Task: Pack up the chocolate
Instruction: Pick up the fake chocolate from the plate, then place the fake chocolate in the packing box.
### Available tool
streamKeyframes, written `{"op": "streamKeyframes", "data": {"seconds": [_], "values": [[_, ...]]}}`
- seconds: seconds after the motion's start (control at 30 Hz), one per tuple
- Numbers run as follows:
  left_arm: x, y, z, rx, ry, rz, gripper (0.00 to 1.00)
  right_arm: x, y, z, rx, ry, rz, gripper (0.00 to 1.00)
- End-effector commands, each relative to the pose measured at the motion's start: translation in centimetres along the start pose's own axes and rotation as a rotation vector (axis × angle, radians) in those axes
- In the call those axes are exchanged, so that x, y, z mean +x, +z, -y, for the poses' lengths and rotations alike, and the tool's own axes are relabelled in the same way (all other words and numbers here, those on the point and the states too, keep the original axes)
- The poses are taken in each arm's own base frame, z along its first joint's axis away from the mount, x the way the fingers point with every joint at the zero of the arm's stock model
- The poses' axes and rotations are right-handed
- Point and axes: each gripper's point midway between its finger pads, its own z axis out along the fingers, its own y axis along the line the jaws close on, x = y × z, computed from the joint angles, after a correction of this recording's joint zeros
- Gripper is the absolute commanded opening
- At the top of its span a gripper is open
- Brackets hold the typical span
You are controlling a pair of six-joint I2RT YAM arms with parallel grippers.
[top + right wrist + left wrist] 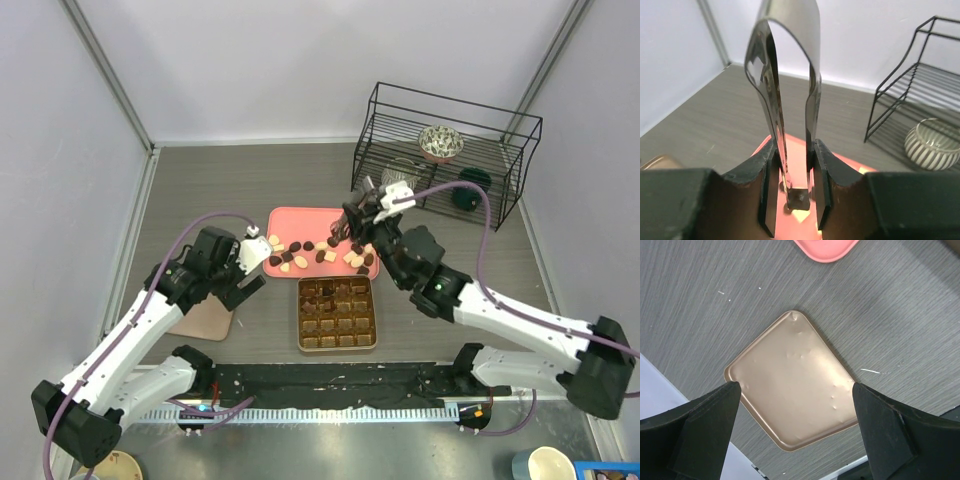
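Right gripper (pixel 795 196) is reaching over the flat pink tray (pixel 300 222). Its fingers (pixel 767 190) are pressing in on both arms of a pair of shiny bent-strip steel tongs (pixel 790 80). The tong tips are pinching one small dark square chocolate (pixel 799 198), which is hanging well above the tray surface.

The rest of the chocolate (pixel 322 256), dark brown, mid-brown and cream bite-sized pieces, is lying scattered along the near half of the pink tray.

The gold-brown gridded box (pixel 338 347) is sitting just in front of the tray, between the two arms. The far cells are looking darker than the near ones; cannot tell what is in them.

Left gripper (pixel 795 390) is hovering with its fingers (pixel 715 415) spread wide and gripping nothing. It is hanging above a flat gold-tan lid with rounded corners (pixel 790 410), which is lying on the grey wood-grain table (pixel 200 190) to the left of the box.

A black wire rack (pixel 460 103) is standing at the far right, with a striped bowl (pixel 440 140) inside it.
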Motion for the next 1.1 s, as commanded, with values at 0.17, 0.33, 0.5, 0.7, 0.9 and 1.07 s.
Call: {"op": "streamKeyframes", "data": {"seconds": [0.17,0.33,0.5,0.7,0.9,1.07], "values": [[-1.0,0.0,-1.7,-0.084,-0.030,0.038,1.00,2.2,-7.9,-3.1,-0.142,0.067,-0.171,0.29],[-0.7,-0.1,-1.7,-0.090,-0.042,0.032,1.00,3.2,-9.2,-3.8,-0.168,0.052,-0.233,0.29],[-0.7,-0.2,-1.7,-0.089,-0.045,0.029,1.00,5.1,-9.5,-4.0,-0.178,0.057,-0.264,0.29],[-0.6,-0.5,-1.7,-0.092,-0.044,0.027,1.00,6.3,-9.8,-4.8,-0.199,0.079,-0.282,0.32],[0.0,-0.3,-1.5,-0.090,-0.047,0.013,1.00,6.5,-9.7,-5.1,-0.203,0.078,-0.278,0.39],[-0.1,-0.5,-1.6,-0.098,-0.047,0.023,1.00,6.3,-9.7,-5.2,-0.210,0.074,-0.277,0.43]]}}
